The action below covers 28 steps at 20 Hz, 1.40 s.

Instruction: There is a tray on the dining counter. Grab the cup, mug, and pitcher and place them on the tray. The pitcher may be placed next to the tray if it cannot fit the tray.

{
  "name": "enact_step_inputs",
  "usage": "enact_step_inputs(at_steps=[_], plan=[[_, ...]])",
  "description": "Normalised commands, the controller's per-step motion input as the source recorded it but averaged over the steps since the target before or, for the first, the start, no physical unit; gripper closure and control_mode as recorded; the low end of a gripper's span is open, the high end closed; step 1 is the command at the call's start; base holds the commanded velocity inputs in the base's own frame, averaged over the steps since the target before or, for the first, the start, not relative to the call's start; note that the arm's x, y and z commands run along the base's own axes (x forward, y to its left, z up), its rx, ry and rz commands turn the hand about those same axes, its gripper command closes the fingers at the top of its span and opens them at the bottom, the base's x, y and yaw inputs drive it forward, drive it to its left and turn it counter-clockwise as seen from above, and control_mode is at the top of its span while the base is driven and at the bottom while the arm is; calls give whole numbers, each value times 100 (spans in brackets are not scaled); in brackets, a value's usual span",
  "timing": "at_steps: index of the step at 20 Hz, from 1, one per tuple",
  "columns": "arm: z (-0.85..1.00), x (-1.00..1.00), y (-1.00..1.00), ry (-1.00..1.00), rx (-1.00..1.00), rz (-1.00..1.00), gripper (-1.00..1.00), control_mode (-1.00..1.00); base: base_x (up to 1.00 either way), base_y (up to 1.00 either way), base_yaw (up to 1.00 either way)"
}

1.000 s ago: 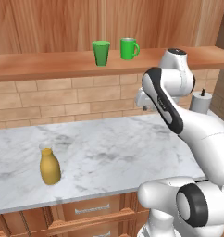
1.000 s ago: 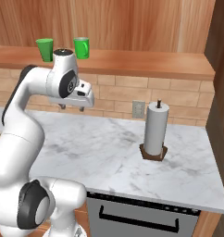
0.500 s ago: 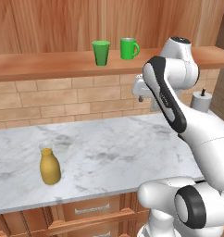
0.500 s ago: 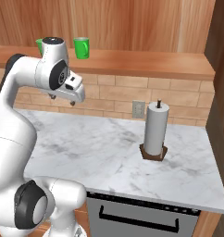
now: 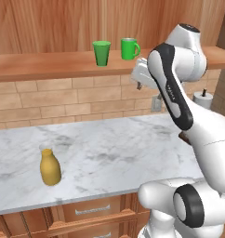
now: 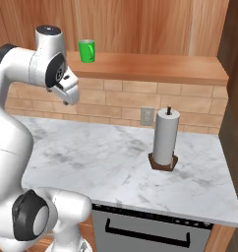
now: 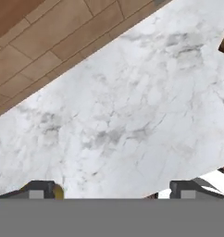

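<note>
Green mug — handle clear of arm.

The arm is raised high, its jaws spread wide, holding nothing.

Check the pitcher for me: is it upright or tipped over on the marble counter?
Upright. The pitcher stands on its base on the marble counter, its pale neck pointing straight up, nothing touching it.

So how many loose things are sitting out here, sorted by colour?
Green: 2, the cup and the mug on the wooden shelf
Yellow: 1, the pitcher on the marble counter
White: 1, the paper towel roll
Total: 4
</note>
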Motion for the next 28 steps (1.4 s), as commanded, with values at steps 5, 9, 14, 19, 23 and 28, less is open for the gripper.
enact_step_inputs(at_steps=[5, 9, 14, 19, 23, 28], plan=[[48, 0, 0, -2, 20, -26, -100, -100, 0, 0, 0], [52, 0, 1, -8, 19, -24, -100, -100, 0, 0, 0], [54, -3, 0, -12, 19, -18, -100, -100, 0, 0, 0], [45, -1, 0, -10, 16, -14, -100, -100, 0, 0, 0], [39, 0, 0, -2, 13, -6, -100, -100, 0, 0, 0], [29, 0, 0, 0, 9, -2, -100, -100, 0, 0, 0]])
